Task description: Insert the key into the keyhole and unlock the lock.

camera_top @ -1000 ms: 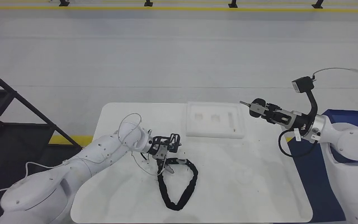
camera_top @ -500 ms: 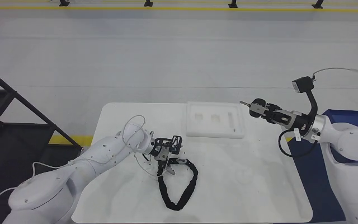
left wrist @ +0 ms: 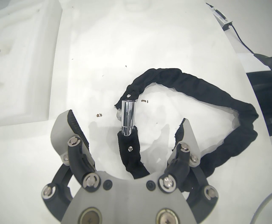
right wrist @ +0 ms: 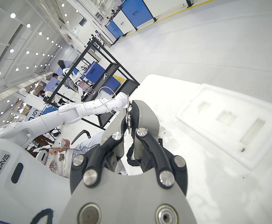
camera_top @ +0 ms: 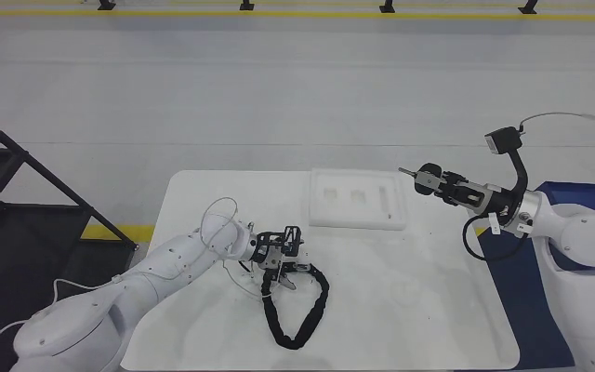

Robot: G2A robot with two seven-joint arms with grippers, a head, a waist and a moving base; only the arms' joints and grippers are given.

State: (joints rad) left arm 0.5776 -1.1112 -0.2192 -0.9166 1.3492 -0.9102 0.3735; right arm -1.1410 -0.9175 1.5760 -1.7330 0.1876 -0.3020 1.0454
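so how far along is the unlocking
Done: the right gripper appears shut on a small metal key, held in the air beside the white foam tray. In hand: the left gripper has its open jaws astride the chrome lock cylinder of the black fabric-sleeved chain, not gripping it. Left: grip the lock, bring the key over, insert, turn; the chain loop is closed at the cylinder.

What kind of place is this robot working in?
Probably a big robot lab or factory hall: rows of ceiling lights, blue panels along a wide pale floor, a yellow floor line, and a black metal frame.
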